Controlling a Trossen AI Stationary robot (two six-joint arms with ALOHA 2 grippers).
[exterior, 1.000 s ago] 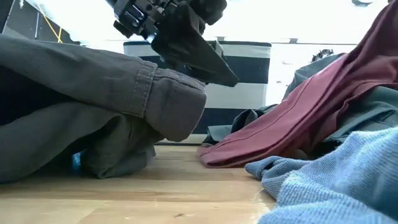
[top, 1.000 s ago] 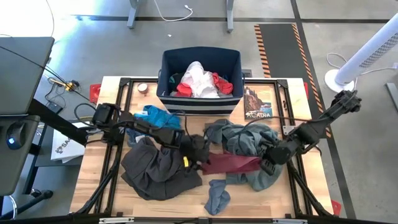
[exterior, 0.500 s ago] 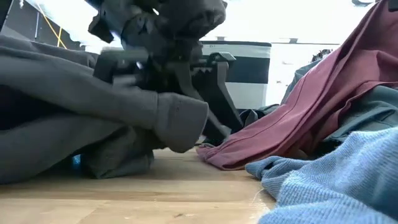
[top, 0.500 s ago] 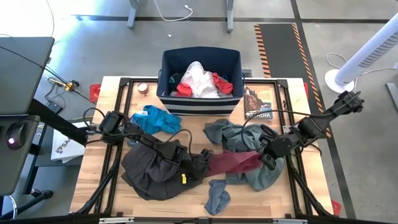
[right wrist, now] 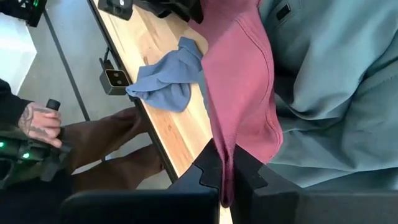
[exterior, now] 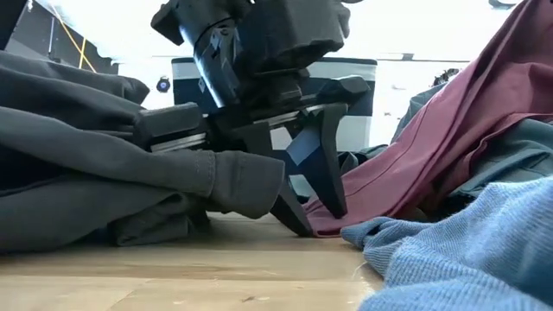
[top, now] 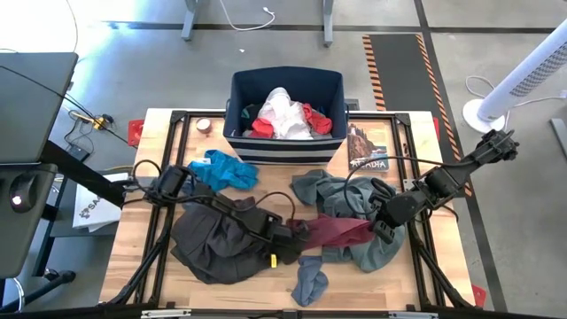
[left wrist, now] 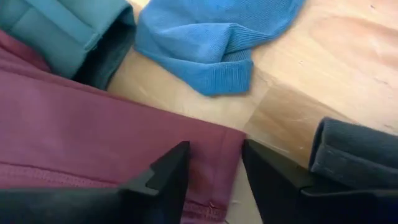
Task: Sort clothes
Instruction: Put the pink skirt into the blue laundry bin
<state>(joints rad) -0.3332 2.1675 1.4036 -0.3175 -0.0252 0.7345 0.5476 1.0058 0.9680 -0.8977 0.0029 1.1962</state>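
Observation:
A maroon garment (top: 332, 232) lies across the table's middle between my grippers, over a grey-green shirt (top: 354, 199). My right gripper (top: 379, 232) is shut on its right end. My left gripper (top: 297, 237) is open and points down at its left end (left wrist: 205, 143), one finger on either side of the hem corner. Dark grey-brown trousers (top: 221, 244) lie heaped at the left, with a cuff (exterior: 242, 177) beside the left fingers. A grey-blue sock (top: 310, 279) lies near the front edge. A bright blue piece (top: 221, 168) lies at the far left. My left gripper stands with its open fingertips (exterior: 337, 207) down at the maroon hem; I cannot tell whether they touch the cloth. My right gripper pinches a fold of the maroon garment (right wrist: 231, 146) between its two shut fingers. That end is raised off the table, and the cloth slopes down (exterior: 415, 164) to its left end on the wood.
A navy striped bin (top: 283, 146) with white and red clothes stands at the table's far edge. A printed booklet (top: 368, 149) lies at its right. A person's hand (right wrist: 37, 124) and legs show beyond the table's near edge.
My left gripper has gone almost straight down to the maroon garment's left end. The trouser cuff beside it has sunk lower onto the heap.

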